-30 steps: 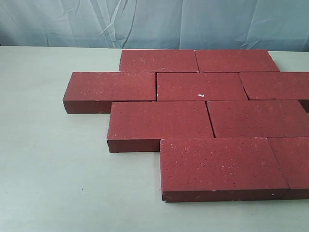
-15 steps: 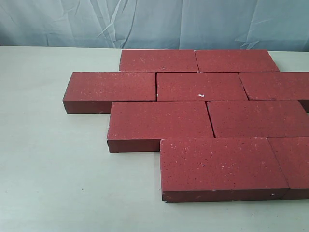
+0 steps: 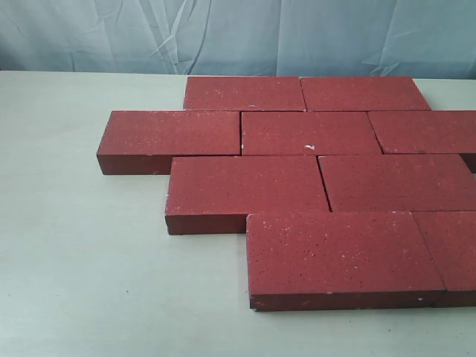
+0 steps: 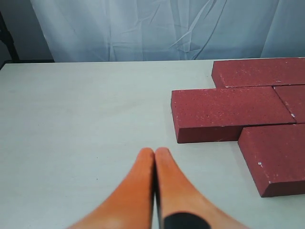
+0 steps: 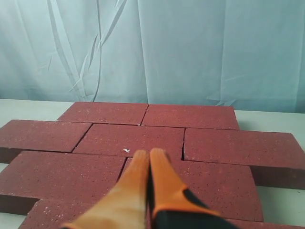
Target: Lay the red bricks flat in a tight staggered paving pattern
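Nine red bricks [image 3: 309,178] lie flat on the pale table [image 3: 82,260], packed edge to edge in four staggered rows: two along the far edge, then three, two, and two nearest the front edge. The paving fills the right and far part of the surface, and its right end runs out of the exterior view. A white fleck [image 3: 310,146] sits on the middle brick of the second row. The left gripper [image 4: 155,151] is clenched, its orange fingers pressed together on nothing, over bare table. The stepped left ends of the rows lie ahead and to one side, apart from its tips. The right gripper [image 5: 149,153] is likewise closed and empty, poised over the paving with its tips above the middle rows; it is not touching the bricks. A pale blue curtain [image 3: 223,37] hangs behind.
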Tool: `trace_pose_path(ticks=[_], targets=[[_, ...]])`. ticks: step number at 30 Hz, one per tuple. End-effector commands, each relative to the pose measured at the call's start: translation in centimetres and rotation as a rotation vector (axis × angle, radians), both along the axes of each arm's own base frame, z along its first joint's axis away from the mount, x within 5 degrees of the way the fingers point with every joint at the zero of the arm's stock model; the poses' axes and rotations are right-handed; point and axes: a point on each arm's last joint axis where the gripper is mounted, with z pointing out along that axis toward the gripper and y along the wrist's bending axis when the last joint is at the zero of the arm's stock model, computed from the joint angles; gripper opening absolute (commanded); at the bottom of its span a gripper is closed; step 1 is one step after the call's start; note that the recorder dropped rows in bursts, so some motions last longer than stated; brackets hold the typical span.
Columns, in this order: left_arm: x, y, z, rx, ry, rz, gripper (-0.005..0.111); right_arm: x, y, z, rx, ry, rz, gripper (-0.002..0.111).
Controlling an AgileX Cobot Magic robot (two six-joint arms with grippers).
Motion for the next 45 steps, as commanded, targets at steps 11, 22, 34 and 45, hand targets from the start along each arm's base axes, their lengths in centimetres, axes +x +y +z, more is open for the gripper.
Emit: trace_pose_path(ticks=[11, 22, 34, 45], targets=[[-0.1, 0.0, 0.0, -0.003, -0.014, 0.001, 0.0, 1.7, 0.1, -4.8, -0.026, 0.08, -0.016, -0.001], [-0.1, 0.0, 0.0, -0.003, -0.014, 0.001, 0.0, 2.5, 0.2, -8.3, -0.032, 0.133, -0.021, -0.001], [-0.1, 0.0, 0.0, -0.003, -0.014, 0.001, 0.0, 2.7, 0.4, -9.7, -0.002, 0.138, -0.02, -0.001], [-0.1, 0.0, 0.0, -0.003, -0.014, 0.001, 0.0, 2.7, 0.3, -9.7, -0.015, 0.136, -0.022, -0.001]])
